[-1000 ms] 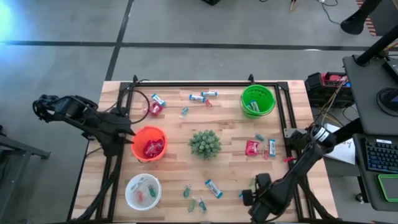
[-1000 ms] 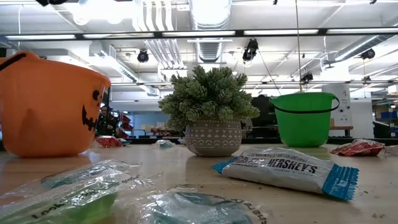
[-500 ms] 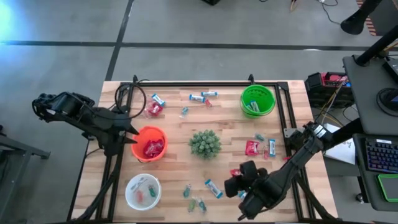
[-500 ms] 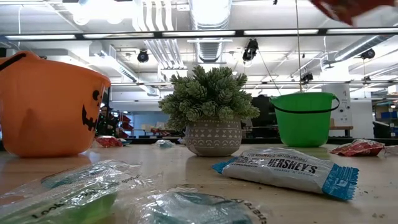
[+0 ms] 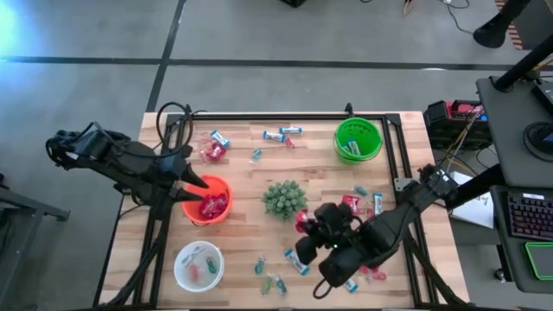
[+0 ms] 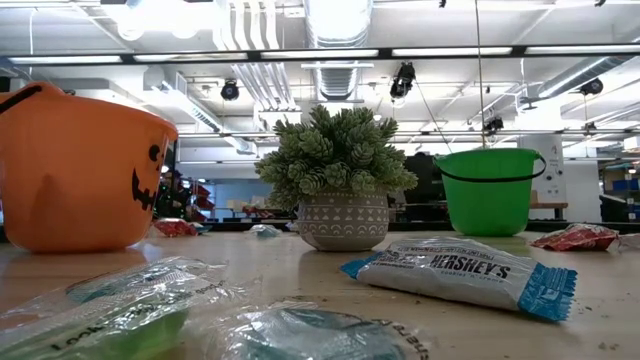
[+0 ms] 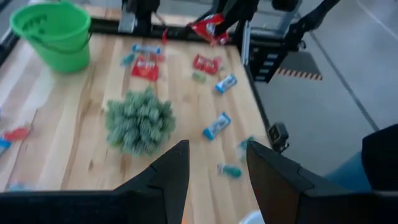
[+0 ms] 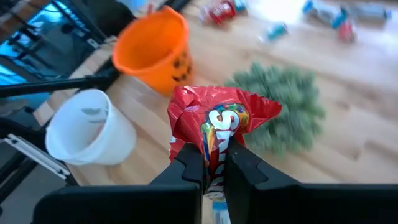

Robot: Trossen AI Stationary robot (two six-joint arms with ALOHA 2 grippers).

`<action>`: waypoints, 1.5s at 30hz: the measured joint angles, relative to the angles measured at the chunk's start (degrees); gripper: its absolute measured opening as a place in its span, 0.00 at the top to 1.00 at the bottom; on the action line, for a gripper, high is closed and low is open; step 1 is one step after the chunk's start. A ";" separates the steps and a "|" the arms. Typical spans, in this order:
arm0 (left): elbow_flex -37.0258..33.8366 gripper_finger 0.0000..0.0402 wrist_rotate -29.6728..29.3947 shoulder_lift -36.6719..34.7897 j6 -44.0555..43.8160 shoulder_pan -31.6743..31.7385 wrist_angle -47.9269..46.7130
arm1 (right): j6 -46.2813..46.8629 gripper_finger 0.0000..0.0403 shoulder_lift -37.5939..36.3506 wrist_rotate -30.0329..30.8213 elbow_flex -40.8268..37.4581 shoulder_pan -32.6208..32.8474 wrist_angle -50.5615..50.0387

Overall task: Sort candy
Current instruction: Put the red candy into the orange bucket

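Above the table beside the plant (image 5: 284, 199): right gripper (image 8: 214, 163), fingers clamped on a red candy packet (image 8: 219, 119). Left gripper (image 7: 213, 168): apparently parted, empty, over the orange bucket (image 5: 206, 199).

In the low view a blue-and-white bar (image 6: 460, 273) reads "HERSHEY'S", a clear green packet (image 6: 100, 310) shows what may be "Look", and in the right wrist view the red packet (image 8: 219, 127) seems to carry Skittles lettering.
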 joint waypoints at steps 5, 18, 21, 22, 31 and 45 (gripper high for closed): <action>-0.02 0.65 0.02 1.54 2.62 0.00 6.15 | -11.43 0.95 0.06 -0.03 2.16 -2.57 4.84; -0.04 0.65 0.99 5.15 4.40 0.00 13.24 | -38.67 0.95 0.09 -0.55 7.01 -7.16 23.87; -0.07 0.65 1.07 5.78 5.05 0.00 14.24 | -41.70 0.95 0.09 -0.61 7.08 -7.09 26.94; -0.07 0.65 1.29 5.96 5.39 0.02 14.81 | -42.28 0.95 0.09 -0.63 7.06 -7.10 27.65; -0.09 0.65 1.70 7.59 7.40 0.01 20.66 | -53.81 0.95 0.11 -2.48 7.04 -8.18 40.33; -0.09 0.65 1.62 10.38 10.49 0.02 27.65 | -61.55 0.95 0.11 -10.22 6.99 -12.10 49.03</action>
